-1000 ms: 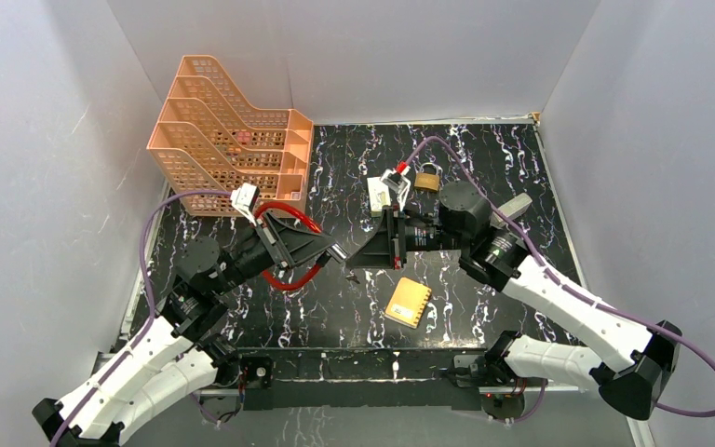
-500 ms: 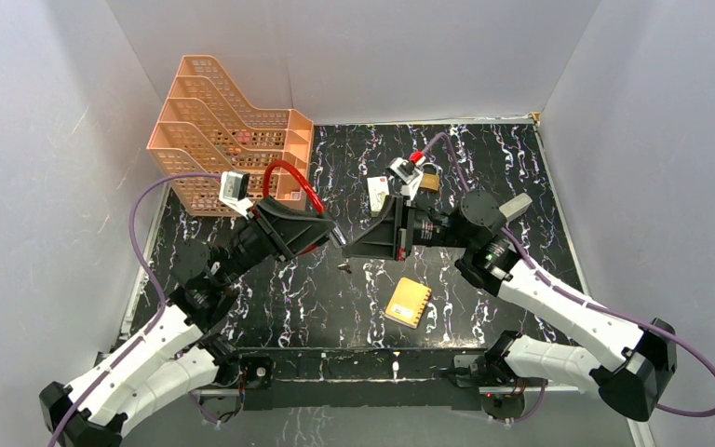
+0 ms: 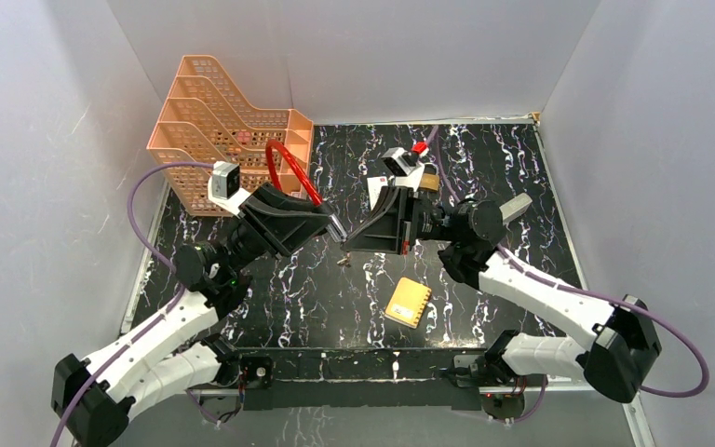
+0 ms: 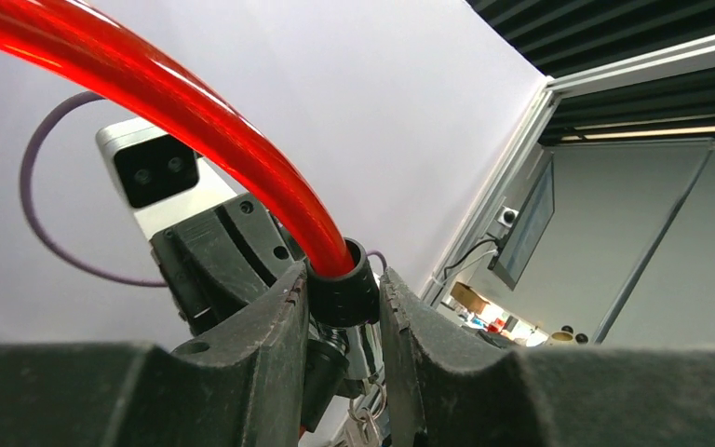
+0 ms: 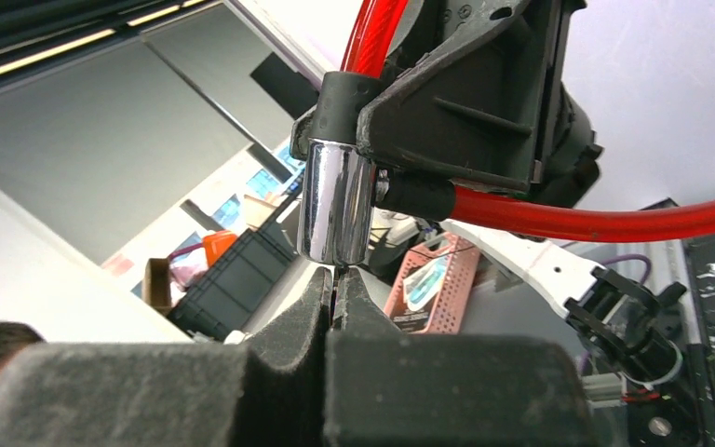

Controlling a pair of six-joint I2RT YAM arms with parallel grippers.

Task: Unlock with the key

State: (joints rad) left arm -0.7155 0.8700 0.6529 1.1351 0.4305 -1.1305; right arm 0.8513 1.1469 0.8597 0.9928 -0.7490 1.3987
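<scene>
left gripper (image 4: 343,298) clamped on red cable lock (image 4: 195,121) collar | right gripper (image 5: 335,284) pinched shut on key (image 5: 336,271) under chrome barrel (image 5: 335,200)

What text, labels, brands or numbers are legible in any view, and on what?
No text is legible in any view.
Gold flat rectangular block on the black marbled table: any marking is too small to read.
Brass padlock: partly hidden, and any stamp is too small to read.
Wrist views: background clutter is blurred, nothing readable.
</scene>
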